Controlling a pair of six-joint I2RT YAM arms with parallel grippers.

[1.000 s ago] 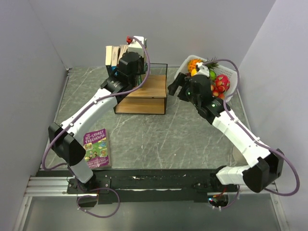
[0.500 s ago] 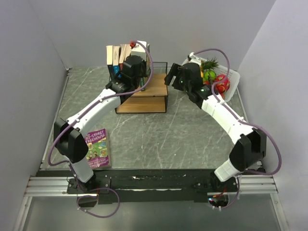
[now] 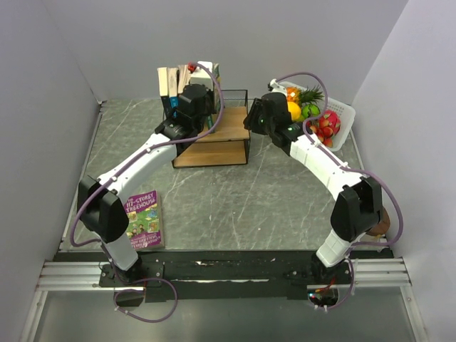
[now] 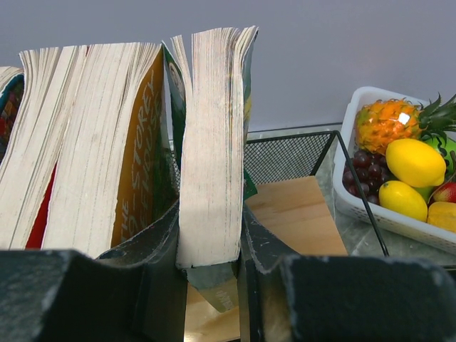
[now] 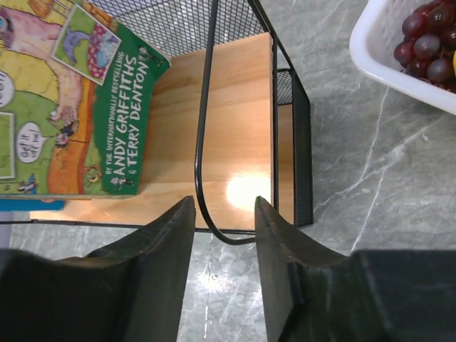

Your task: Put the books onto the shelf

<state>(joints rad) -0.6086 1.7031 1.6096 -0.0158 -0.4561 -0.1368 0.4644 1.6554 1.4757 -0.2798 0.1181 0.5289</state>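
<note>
Several books stand upright at the left end of the shelf, page edges up. My left gripper is shut on the rightmost one, a green-covered book, next to the other standing books. A purple book lies flat on the table near the left arm's base. My right gripper is at the shelf's right end. Its jaws stand apart on either side of the black wire frame without clamping it. The green book also shows in the right wrist view.
A white fruit basket with lemons, grapes and a pineapple stands right of the shelf, close to my right arm. Its rim is just right of the shelf end. Grey walls enclose the table on three sides.
My right gripper has shifted a little left at the shelf's right end, and its jaws have narrowed around the wire frame. The left gripper keeps hold of the book.
</note>
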